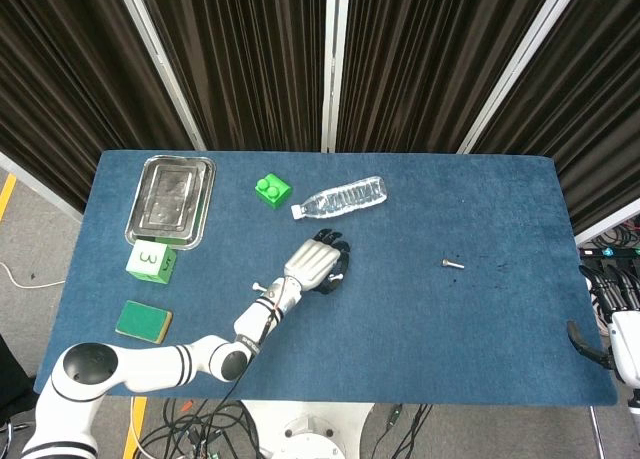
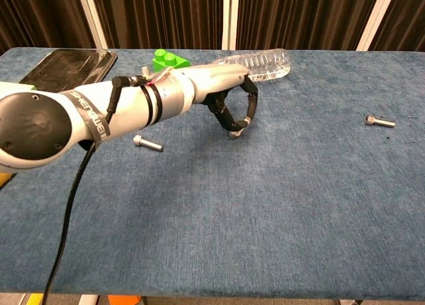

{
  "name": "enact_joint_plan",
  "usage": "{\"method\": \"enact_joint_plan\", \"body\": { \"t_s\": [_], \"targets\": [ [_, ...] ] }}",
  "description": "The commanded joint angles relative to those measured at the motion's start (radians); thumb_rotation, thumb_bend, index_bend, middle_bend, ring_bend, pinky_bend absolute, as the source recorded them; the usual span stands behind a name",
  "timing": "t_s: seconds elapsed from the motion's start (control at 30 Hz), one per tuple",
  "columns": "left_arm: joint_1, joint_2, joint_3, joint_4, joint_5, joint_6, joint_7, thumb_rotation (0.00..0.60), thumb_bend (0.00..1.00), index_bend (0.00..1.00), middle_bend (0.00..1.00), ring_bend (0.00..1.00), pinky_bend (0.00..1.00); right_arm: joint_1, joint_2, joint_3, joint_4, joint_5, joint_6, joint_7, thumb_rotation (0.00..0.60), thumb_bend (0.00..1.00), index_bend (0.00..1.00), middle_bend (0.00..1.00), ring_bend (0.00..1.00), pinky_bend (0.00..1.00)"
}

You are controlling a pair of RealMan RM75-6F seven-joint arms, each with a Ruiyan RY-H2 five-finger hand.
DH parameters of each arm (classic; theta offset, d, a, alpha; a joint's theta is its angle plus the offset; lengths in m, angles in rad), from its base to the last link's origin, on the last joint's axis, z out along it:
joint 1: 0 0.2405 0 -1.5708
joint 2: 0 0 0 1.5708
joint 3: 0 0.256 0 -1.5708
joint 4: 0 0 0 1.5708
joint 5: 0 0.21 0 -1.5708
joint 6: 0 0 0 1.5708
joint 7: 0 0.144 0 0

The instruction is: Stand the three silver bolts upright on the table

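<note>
My left hand (image 2: 226, 99) (image 1: 316, 263) reaches over the middle of the blue table (image 2: 279, 205) with its fingers curled down. Between thumb and fingertips (image 2: 249, 119) it pinches a small silver bolt (image 2: 237, 129), whose lower end sits at the cloth. A second silver bolt (image 2: 147, 143) (image 1: 262, 287) lies flat to the left, under my forearm. The third bolt (image 2: 380, 121) (image 1: 452, 264) lies flat far to the right. Only an edge of my right hand (image 1: 604, 341) shows at the table's right corner, away from every bolt.
A clear plastic bottle (image 2: 255, 62) (image 1: 342, 197) lies just behind my left hand. A green building block (image 2: 166, 60) sits left of it, and a metal tray (image 1: 172, 199) at the back left. A green numbered cube (image 1: 152, 260) and a sponge (image 1: 143, 321) lie near the left edge.
</note>
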Motion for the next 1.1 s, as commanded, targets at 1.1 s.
{"method": "enact_joint_plan", "body": {
  "t_s": [1.1],
  "targets": [
    [0.021, 0.041, 0.047, -0.031, 0.041, 0.032, -0.024, 0.6, 0.43, 0.36, 0.2, 0.05, 0.0, -0.005, 0.0, 0.005, -0.015, -0.002, 0.007, -0.021, 0.6, 0.3, 0.09, 0.14, 0.0, 0.0]
  ]
}}
